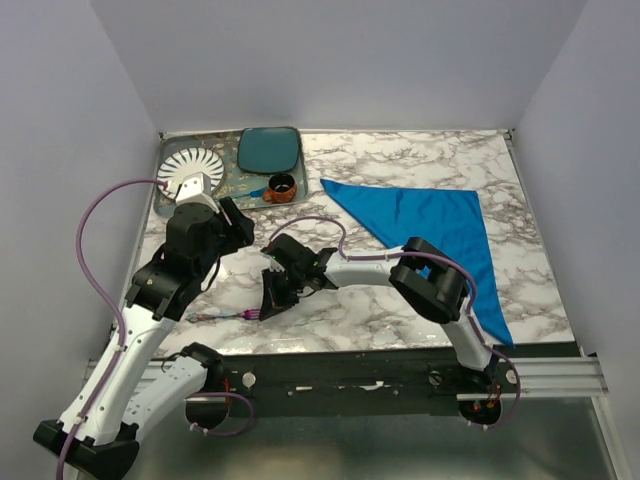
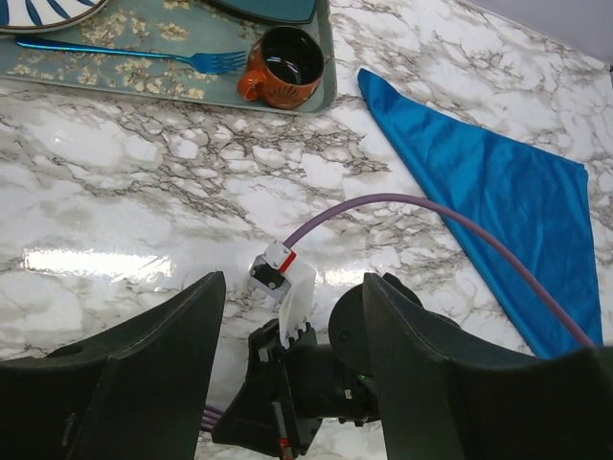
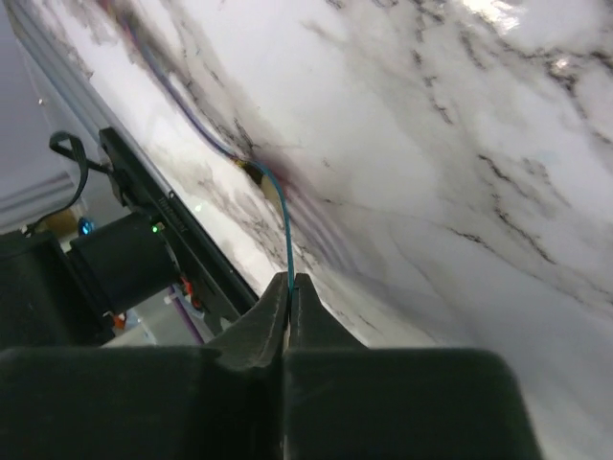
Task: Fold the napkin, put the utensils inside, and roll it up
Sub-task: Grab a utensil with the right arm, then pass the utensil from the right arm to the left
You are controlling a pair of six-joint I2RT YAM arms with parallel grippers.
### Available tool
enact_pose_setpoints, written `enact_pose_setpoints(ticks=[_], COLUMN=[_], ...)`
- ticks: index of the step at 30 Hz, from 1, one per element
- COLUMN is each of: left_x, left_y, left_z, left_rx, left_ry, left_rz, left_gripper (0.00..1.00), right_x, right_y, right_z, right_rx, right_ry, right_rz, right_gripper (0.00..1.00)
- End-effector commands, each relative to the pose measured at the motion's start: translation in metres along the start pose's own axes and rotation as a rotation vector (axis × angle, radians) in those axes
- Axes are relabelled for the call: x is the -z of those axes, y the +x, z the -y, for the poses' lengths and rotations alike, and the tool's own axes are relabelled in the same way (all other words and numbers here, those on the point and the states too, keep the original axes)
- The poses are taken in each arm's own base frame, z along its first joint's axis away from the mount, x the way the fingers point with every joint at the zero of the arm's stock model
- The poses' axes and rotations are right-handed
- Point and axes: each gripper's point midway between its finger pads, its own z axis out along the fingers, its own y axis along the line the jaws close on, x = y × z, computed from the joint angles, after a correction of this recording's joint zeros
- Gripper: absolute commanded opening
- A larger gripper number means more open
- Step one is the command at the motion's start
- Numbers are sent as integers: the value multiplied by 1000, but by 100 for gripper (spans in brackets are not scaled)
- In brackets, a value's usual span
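The bright blue napkin (image 1: 430,225) lies as a flat triangle at the right of the marble table, also in the left wrist view (image 2: 498,201). The slim fork (image 1: 225,316) lies low along the table near the front edge, with its purple end pointing right. My right gripper (image 1: 268,305) is shut on its tines, which show edge-on as a teal line (image 3: 284,220) coming out of the closed jaws (image 3: 290,283). My left gripper (image 1: 235,222) is open and empty, hovering above the table just behind the right gripper, with its fingers spread wide (image 2: 290,283).
A patterned tray (image 1: 225,190) at the back left holds a white ribbed plate (image 1: 190,165), a dark teal plate (image 1: 268,148), an orange mug (image 1: 282,187) and a blue fork (image 2: 124,53). The table's front edge and metal rail are just below the fork.
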Motion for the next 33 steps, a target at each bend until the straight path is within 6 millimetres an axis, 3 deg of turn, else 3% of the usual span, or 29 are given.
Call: enact_pose_setpoints(ticks=[1, 3, 4, 5, 6, 7, 8, 10, 11, 12, 14, 15, 16, 18, 19, 20, 21, 23, 27, 33], left_x=[-3, -2, -5, -4, -5, -6, -8, -13, -14, -14, -23, -24, -18, -26, -29, -29, -30, -31, -16, -6], left_y=[-6, -7, -6, -7, -6, -6, -5, 0, 2, 10, 30, 38, 50, 67, 80, 78, 82, 90, 115, 163], left_z=[2, 13, 17, 24, 27, 29, 30, 37, 43, 52, 65, 72, 87, 100, 108, 114, 117, 130, 146, 145], left_rx=[-36, -72, -89, -97, -114, -118, -120, -137, -144, -147, -160, -163, -157, -164, -160, -190, -209, -268, -316, -358], left_ry=[0, 52, 65, 99, 114, 125, 126, 170, 208, 265, 354, 398, 508, 606, 652, 678, 682, 692, 805, 847], left_rz=[-2, -22, -41, -53, -66, -72, -84, -119, -141, -191, -283, -327, -400, -491, -557, -553, -564, -577, -664, -796], left_gripper=[72, 74, 74, 74, 75, 75, 76, 80, 81, 81, 84, 84, 84, 82, 82, 82, 82, 82, 82, 79], right_x=[12, 25, 43, 59, 71, 94, 113, 138, 164, 175, 205, 214, 222, 238, 242, 247, 248, 249, 255, 259], right_y=[-21, -26, -32, -46, -36, -43, -53, -49, -59, -48, -47, -31, -26, -12, -11, -11, -4, 2, 4, 10], right_z=[-8, 6, 2, 19, 43, 43, 58, 74, 77, 86, 87, 92, 94, 103, 102, 98, 82, 70, 66, 59], right_rx=[20, 84, 123, 183, 173, 206, 248, 278, 359, 369, 507, 543, 584, 674, 691, 720, 745, 781, 785, 802], right_ry=[-25, -21, -22, 34, 103, 117, 132, 148, 160, 192, 215, 231, 248, 304, 299, 267, 179, 104, 104, 65], right_rz=[53, 60, 92, 141, 125, 170, 197, 182, 218, 171, 148, 76, 53, -6, 5, 16, 20, 21, 24, 42], right_gripper=[1, 1, 1, 1, 1, 1, 1, 1, 1, 1, 1, 1, 1, 1, 1, 1, 1, 1, 1, 1])
